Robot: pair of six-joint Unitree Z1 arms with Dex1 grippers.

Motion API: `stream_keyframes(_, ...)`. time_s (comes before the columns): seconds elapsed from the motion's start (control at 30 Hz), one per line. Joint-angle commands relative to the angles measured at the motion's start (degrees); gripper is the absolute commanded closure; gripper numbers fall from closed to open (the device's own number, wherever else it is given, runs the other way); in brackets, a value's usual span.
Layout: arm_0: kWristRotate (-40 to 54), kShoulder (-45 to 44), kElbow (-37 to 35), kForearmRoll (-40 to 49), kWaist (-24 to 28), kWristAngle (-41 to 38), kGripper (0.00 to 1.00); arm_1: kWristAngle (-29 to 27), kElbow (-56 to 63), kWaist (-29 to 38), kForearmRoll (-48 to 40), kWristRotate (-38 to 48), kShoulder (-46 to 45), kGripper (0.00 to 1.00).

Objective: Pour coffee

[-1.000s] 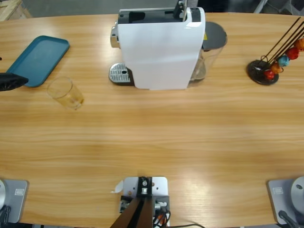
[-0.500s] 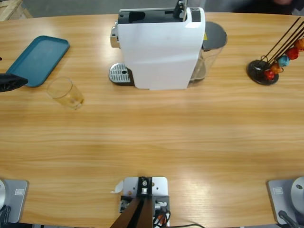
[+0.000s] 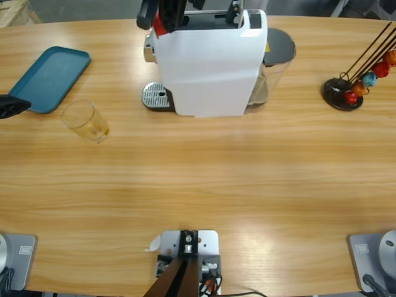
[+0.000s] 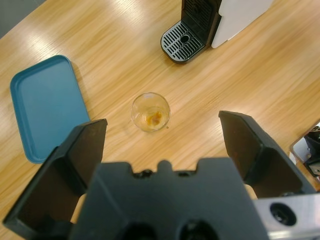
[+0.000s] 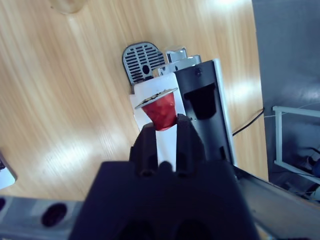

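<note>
Right gripper (image 5: 167,131) clenched on red capsule (image 5: 161,107), poised above coffee machine (image 3: 210,62) top slot (image 5: 202,102). Left gripper (image 4: 162,145) spread wide, empty, over glass (image 4: 150,112) on counter (image 3: 204,179); only coffee dregs (image 4: 154,118) inside. Step: loading capsule. Next: lower into slot, release.
</note>
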Motion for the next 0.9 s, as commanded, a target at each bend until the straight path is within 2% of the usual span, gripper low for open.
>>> stream_keyframes(0.03, -0.24, -0.59, 2.46, 0.19, -0.65, -0.77, 0.032, -2.81, -7.09, -2.94, 1.34, -0.86, 2.89, 0.989)
stream_keyframes(0.9, -0.24, 0.36, 2.72, -0.20, -0.65, -1.38, 0.032, -6.20, -21.64, -3.66, -3.55, -0.39, 4.21, 0.989)
